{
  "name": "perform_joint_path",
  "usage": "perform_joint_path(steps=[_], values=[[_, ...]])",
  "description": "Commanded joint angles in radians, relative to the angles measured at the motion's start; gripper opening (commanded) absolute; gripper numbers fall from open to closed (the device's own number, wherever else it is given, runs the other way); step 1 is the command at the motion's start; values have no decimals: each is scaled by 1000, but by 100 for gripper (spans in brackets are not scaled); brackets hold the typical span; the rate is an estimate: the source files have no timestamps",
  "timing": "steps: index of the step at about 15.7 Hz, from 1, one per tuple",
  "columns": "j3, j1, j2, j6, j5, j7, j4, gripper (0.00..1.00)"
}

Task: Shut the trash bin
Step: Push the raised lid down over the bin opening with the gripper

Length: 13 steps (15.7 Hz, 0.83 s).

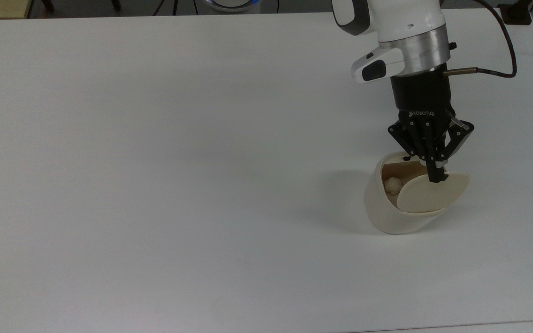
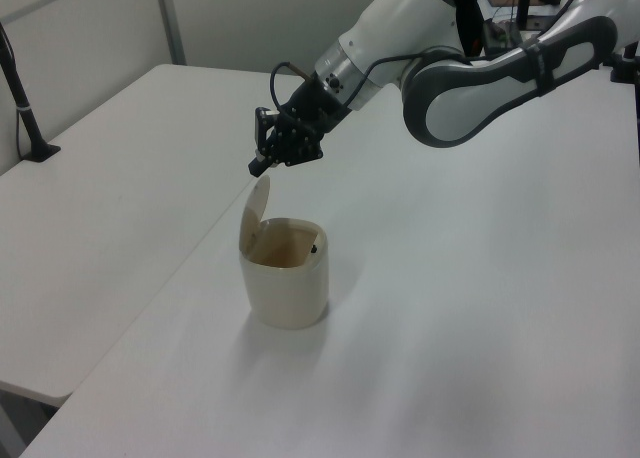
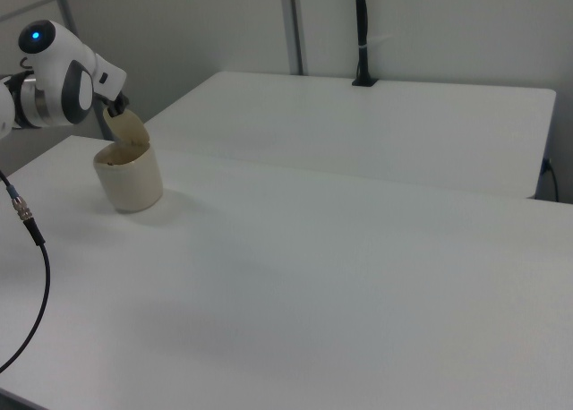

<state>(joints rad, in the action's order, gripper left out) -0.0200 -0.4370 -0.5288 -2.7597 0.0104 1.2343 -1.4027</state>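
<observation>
While the trash bin (image 1: 389, 217) stands open on the white bench (image 1: 155, 162), its swivel lid (image 1: 430, 194) stays tilted up. Clenched on nothing, the tool (image 1: 436, 178) touches the lid's upper edge at the top view's right.

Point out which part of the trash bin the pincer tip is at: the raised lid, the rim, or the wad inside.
The raised lid. The pincer tip sits at its upper edge, above the trash bin; the rim and the pale wad inside lie apart from it.

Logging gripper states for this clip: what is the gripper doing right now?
Gripper: shut, holding nothing, fingertips at the top edge of the trash bin's raised lid.
</observation>
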Motion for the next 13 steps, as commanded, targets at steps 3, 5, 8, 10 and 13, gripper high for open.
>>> perform_joint_path(steps=[3,5,8,10,13], values=[[26,-26,-17,-20,20,36,19,0],[26,-26,-17,-18,20,34,19,0],[26,-26,-17,-18,43,30,10,0],[25,-28,-16,-17,71,30,8,0],[22,-31,-8,-15,94,27,-9,0]])
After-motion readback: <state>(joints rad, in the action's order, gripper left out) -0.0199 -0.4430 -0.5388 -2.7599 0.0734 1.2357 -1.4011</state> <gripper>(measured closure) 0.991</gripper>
